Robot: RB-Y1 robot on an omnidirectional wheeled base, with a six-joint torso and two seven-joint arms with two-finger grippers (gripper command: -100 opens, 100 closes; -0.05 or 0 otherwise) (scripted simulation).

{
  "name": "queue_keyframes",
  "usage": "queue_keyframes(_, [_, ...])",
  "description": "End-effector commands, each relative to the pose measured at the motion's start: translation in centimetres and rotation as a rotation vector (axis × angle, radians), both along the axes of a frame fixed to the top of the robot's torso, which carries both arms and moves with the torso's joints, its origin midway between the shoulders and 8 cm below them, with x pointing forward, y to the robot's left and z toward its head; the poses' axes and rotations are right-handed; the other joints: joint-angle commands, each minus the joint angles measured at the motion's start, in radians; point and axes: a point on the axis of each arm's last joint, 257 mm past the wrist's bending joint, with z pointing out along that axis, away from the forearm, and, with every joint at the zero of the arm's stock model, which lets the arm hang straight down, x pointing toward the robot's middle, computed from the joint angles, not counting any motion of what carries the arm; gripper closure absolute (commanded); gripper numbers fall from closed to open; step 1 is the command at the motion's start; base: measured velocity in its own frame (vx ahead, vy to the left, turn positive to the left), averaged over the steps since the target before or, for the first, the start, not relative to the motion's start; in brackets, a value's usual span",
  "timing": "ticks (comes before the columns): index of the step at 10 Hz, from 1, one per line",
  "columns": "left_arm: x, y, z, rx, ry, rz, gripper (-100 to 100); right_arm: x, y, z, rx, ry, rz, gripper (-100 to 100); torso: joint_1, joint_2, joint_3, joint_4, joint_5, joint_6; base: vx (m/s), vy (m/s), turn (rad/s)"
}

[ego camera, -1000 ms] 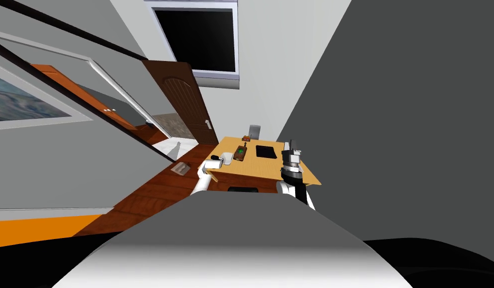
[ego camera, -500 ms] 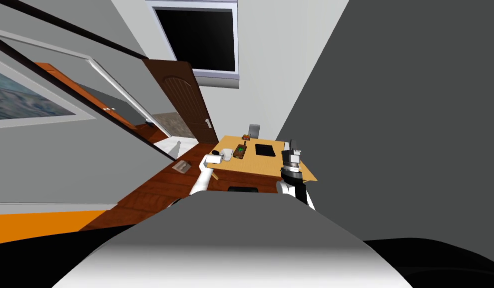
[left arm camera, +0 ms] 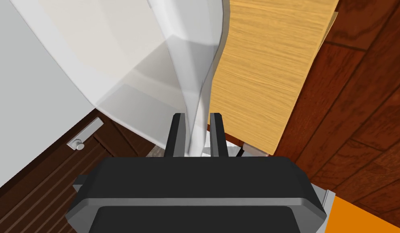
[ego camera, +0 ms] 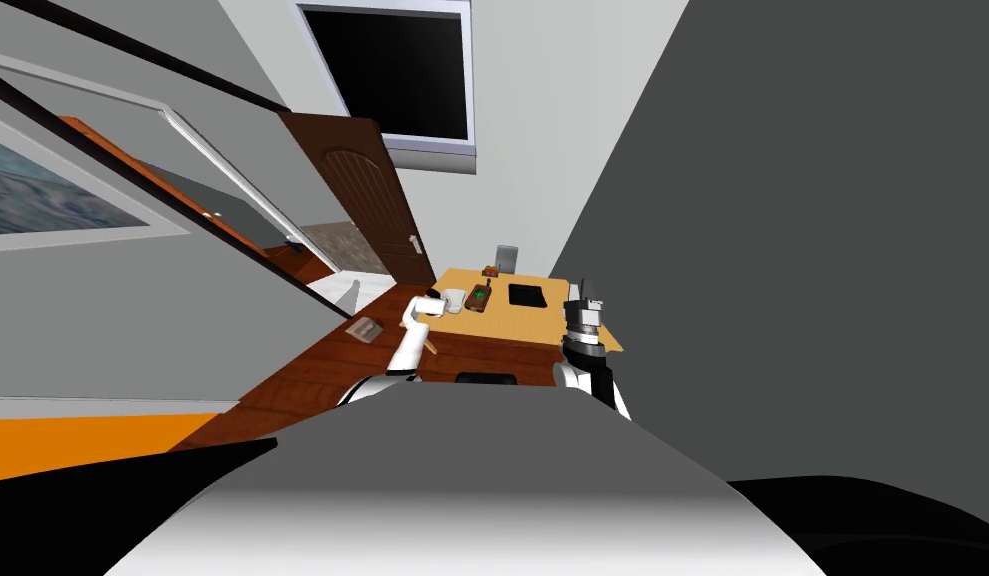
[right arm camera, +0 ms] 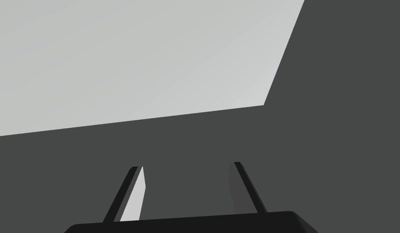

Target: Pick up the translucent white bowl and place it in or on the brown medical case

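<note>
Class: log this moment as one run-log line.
left gripper: shut on bowl wall | bowl: beside brown case | right gripper: open

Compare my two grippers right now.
The left gripper grips the white bowl by its wall; the right gripper is open and empty. The left gripper is at the left edge of the table; the right gripper stands by its right edge. Both have two thin fingers.

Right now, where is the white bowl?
In the head view, the white bowl is at the wooden table's left edge, just left of the brown case, its wall pinched in the left gripper's jaws.
</note>
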Motion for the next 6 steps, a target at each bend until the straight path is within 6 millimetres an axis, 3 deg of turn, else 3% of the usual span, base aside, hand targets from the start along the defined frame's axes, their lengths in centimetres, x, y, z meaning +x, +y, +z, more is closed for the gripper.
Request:
queue_keyframes(1, [1.4, 0.1, 1.3, 0.007, -0.015, 0.010, 100, 0.0, 0.0, 0.0, 0.000, 0.000, 0.000, 0, 0.000, 0.000, 0.000, 0.000, 0.000, 0.000, -0.064, -0.013, -0.013])
queue_keyframes(3, [2.2, 0.2, 2.2, 0.011, -0.021, 0.020, 100, 0.0, 0.0, 0.0, 0.000, 0.000, 0.000, 0, 0.000, -0.002, 0.000, 0.001, 0.000, 0.000, -0.059, -0.009, -0.017])
queue_keyframes(6, [4.5, -0.1, 5.1, 0.017, -0.052, 0.031, 100, 0.0, 0.0, 0.0, 0.000, 0.000, 0.000, 0, -0.001, -0.001, 0.001, 0.002, -0.001, 0.000, -0.074, -0.028, -0.017])
